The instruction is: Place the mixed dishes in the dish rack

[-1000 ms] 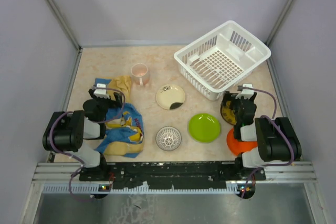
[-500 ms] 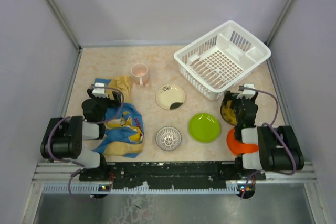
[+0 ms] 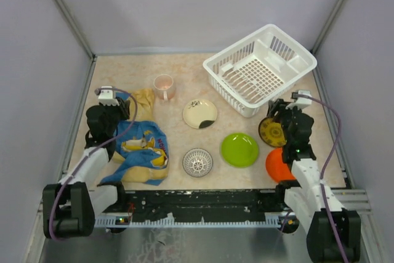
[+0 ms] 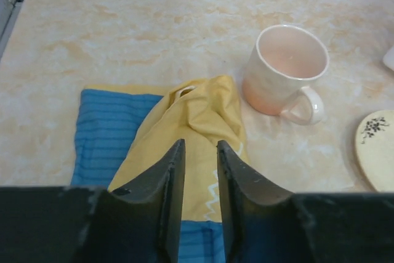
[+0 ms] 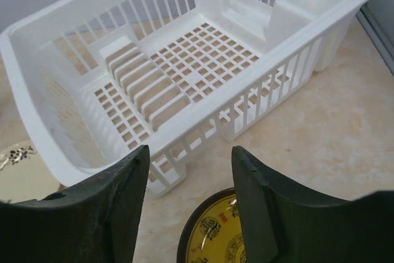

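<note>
The left hand, narrowly parted and gripping nothing, hovers over the cloth, with the cup at 1 o'clock. The right hand, spread, hangs above the yellow plate; the rack stands on the surface at 12 o'clock.

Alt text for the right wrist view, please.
An empty white dish rack fills the view. Nearer the camera, the edge of a brown-yellow patterned plate shows between the open fingers of the right hand, which holds nothing.
</note>
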